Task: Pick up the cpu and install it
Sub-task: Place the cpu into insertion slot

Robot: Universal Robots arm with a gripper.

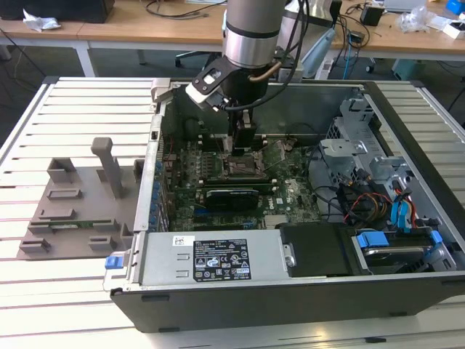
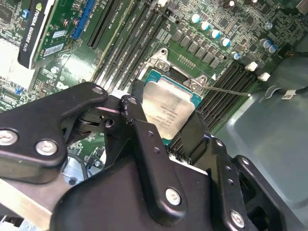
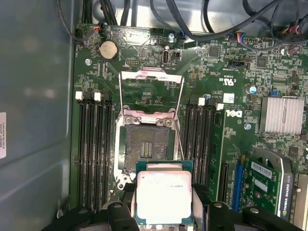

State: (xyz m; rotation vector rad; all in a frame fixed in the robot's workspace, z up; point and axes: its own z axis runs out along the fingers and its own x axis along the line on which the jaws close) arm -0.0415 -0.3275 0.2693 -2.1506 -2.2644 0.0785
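Your gripper (image 2: 166, 115) has its 2 fingers (image 2: 139, 127) clenched on the cpu (image 3: 164, 195). You see it hanging by the open socket (image 3: 147, 149) edge.

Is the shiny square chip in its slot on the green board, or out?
Out. The black gripper holds the silvery square cpu, and the dark socket in the first wrist view lies bare.
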